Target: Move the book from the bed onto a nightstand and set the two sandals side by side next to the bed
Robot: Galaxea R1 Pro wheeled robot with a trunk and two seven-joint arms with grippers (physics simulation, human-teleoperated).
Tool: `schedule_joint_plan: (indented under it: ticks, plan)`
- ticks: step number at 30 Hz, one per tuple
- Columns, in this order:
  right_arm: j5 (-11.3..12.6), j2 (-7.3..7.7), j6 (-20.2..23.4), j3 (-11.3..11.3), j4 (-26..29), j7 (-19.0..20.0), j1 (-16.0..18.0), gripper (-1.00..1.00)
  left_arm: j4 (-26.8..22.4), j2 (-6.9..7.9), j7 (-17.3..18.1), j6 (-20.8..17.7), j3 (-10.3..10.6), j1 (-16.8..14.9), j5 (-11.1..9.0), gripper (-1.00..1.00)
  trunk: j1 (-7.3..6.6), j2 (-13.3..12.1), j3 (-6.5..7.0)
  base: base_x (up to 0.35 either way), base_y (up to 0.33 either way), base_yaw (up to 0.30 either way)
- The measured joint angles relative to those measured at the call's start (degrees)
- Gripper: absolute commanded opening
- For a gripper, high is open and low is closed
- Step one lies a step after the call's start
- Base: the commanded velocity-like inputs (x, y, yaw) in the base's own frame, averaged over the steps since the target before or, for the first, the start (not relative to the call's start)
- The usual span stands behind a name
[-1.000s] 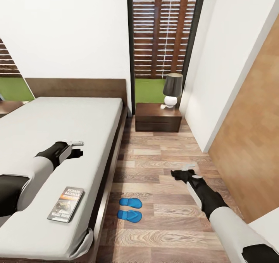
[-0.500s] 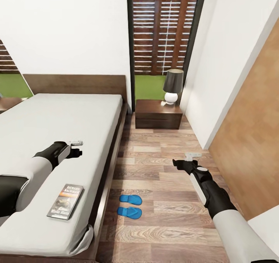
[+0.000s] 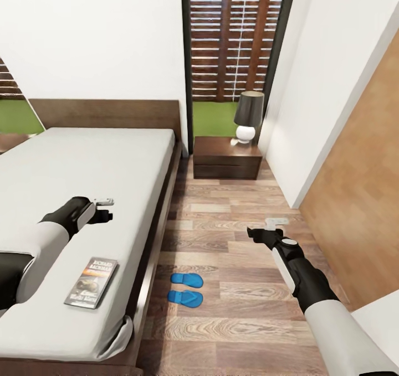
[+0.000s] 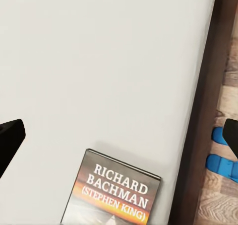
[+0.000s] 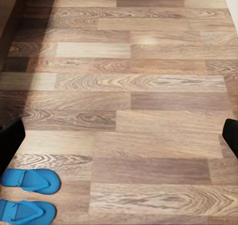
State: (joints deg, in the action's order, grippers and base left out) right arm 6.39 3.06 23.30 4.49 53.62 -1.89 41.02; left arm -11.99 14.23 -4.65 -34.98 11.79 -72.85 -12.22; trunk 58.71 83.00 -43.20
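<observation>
A bedroom with a wood-plank floor (image 3: pixel 244 309). The book (image 3: pixel 91 282) lies flat on the bed (image 3: pixel 100 171), near the mattress's foot-end corner by the floor-side edge. The left gripper (image 3: pixel 103 210) hovers above the mattress, fingers apart. Two blue sandals (image 3: pixel 186 289) lie side by side on the floor just beside the bed frame — the right gripper (image 3: pixel 259 234) hangs over bare planks, fingers apart. A nightstand (image 3: pixel 227 158) with a lamp (image 3: pixel 247 117) stands at the headboard end.
</observation>
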Motion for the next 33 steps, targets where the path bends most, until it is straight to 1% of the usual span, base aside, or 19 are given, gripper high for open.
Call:
schedule_joint_plan:
  ticks: [8, 10, 12, 19, 33]
  plan:
    - [0.0, 0.01, 0.0, 0.0, 0.0, 0.0, 0.0, 1.00, 0.0, 0.07, 0.2, 0.5, 0.1, 0.0, 0.0, 1.00, 1.76, 3.2, -2.17, 0.000, 0.000, 0.000]
    - [0.0, 0.02, 0.0, 0.0, 0.0, 0.1, 0.0, 1.00, 0.0, 0.30, 0.2, 0.6, 0.1, 0.0, 0.0, 1.00, 2.20, 4.0, -2.71, 0.000, 0.000, 0.000]
    - [0.0, 0.03, 0.0, 0.0, 0.0, 0.0, 0.0, 1.00, 0.0, 0.94, 0.3, 0.7, 0.1, 0.0, 0.0, 1.00, 2.64, 4.8, -3.25, 0.000, 0.000, 0.000]
    - [0.0, 0.04, 0.0, 0.0, 0.0, 0.0, 0.0, 1.00, 0.0, 2.21, 0.3, 0.7, 0.1, 0.0, -0.1, 1.00, 4.17, 7.6, -5.15, 0.000, 0.000, 0.000]
    - [0.0, 0.04, 0.0, 0.0, -0.3, 0.0, 0.0, 1.00, 0.0, 2.44, 0.5, 0.7, 0.0, 0.0, -0.3, 1.00, 7.25, 13.2, -8.94, 0.000, 0.000, 0.000]
